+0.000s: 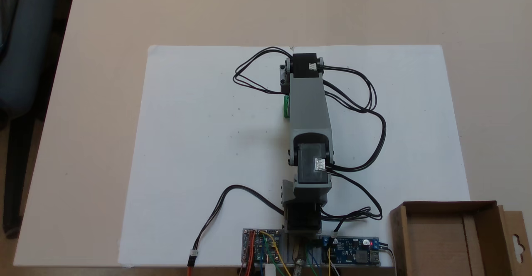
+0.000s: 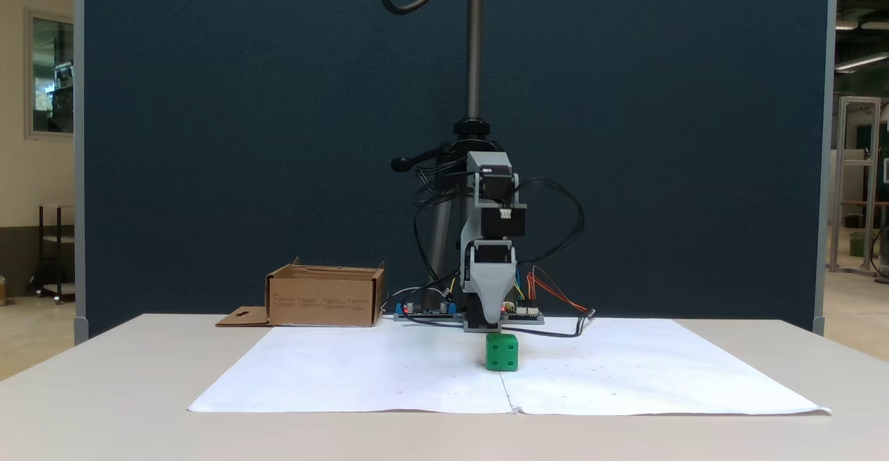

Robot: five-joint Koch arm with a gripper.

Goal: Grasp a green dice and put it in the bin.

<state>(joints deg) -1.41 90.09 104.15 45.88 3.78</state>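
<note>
The green dice (image 2: 502,352) is sitting on the white paper sheet (image 2: 389,378) on the desk (image 2: 104,405), the gripper (image 2: 487,325) hanging just above and behind it (I cannot tell whether its jaws are apart). The bin (image 1: 453,238) is resting well off by the arm's base.

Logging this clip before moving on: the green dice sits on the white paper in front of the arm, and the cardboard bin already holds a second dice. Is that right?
Not quite. The green dice does sit on the white paper in front of the arm, but the bin holds no dice: the fixed view from above shows only bare cardboard inside it.
</note>
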